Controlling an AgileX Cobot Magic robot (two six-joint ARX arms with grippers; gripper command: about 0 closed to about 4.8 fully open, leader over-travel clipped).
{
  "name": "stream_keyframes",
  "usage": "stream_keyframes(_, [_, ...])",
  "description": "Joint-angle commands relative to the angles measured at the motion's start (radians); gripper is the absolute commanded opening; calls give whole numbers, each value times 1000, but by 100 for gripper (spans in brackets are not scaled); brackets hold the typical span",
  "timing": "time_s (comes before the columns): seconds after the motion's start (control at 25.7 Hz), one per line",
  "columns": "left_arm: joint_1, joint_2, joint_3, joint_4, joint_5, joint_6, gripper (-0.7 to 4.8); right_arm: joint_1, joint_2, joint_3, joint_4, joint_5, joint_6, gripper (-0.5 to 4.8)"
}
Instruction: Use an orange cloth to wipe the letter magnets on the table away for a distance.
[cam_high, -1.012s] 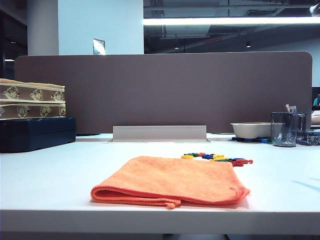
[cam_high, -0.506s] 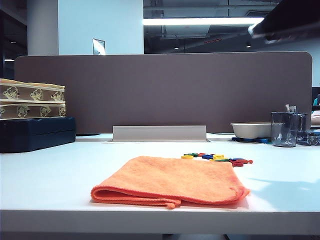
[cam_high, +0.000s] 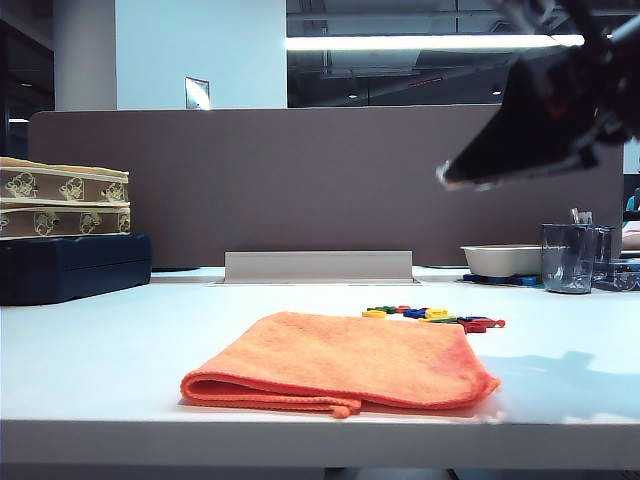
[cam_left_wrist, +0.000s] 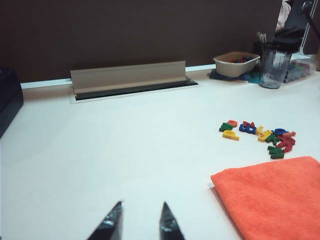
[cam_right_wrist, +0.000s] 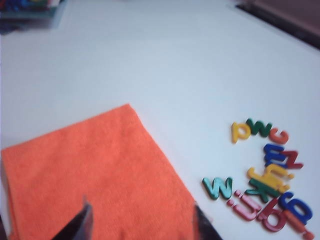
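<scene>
**Asker:** What has changed since a second ago?

**Describer:** Since the earlier exterior view, the right arm has swung into sight at the upper right. A second ago that corner held only ceiling and lights; half a second ago a dark blur had entered. Now the right gripper (cam_high: 445, 176) hangs high above the table (cam_high: 90, 350), its dark tip pointing left and down, and a shadow falls on the table's right part. Nothing on the table has shifted.

**Asker:** Are its jaws open?

**Describer:** Yes. In the right wrist view the right gripper (cam_right_wrist: 142, 222) shows two dark fingertips spread wide, with nothing between them but the orange cloth (cam_right_wrist: 95, 185) far beneath.

**Asker:** Where do the cloth and letters lie?

**Describer:** The orange cloth (cam_high: 345, 362) lies folded flat near the front edge of the table. The letter magnets (cam_high: 435, 318) sit in a small cluster just behind its far right corner, red, yellow, green and blue. In the right wrist view the letter magnets (cam_right_wrist: 265, 175) lie just beside the cloth's edge.

**Asker:** And the left arm?

**Describer:** It does not appear in the exterior view. In the left wrist view the left gripper (cam_left_wrist: 138, 222) hovers high over bare table, its two tips parted and empty, well apart from the orange cloth (cam_left_wrist: 275, 195) and the letter magnets (cam_left_wrist: 260, 136).
</scene>
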Motion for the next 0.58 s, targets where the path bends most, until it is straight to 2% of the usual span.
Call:
stream_keyframes(0.04, [0, 25, 4, 54, 7, 20, 91, 16, 51, 17, 34, -2, -3, 257])
stream_keyframes(0.35, [0, 134, 4, 128, 6, 23, 91, 77, 192, 72, 78, -9, -3, 280])
stream_keyframes(0.51, [0, 212, 4, 207, 19, 23, 94, 122, 273, 117, 84, -9, -3, 285])
stream_keyframes(0.58, [0, 294, 5, 270, 20, 23, 131, 157, 340, 153, 86, -8, -18, 307])
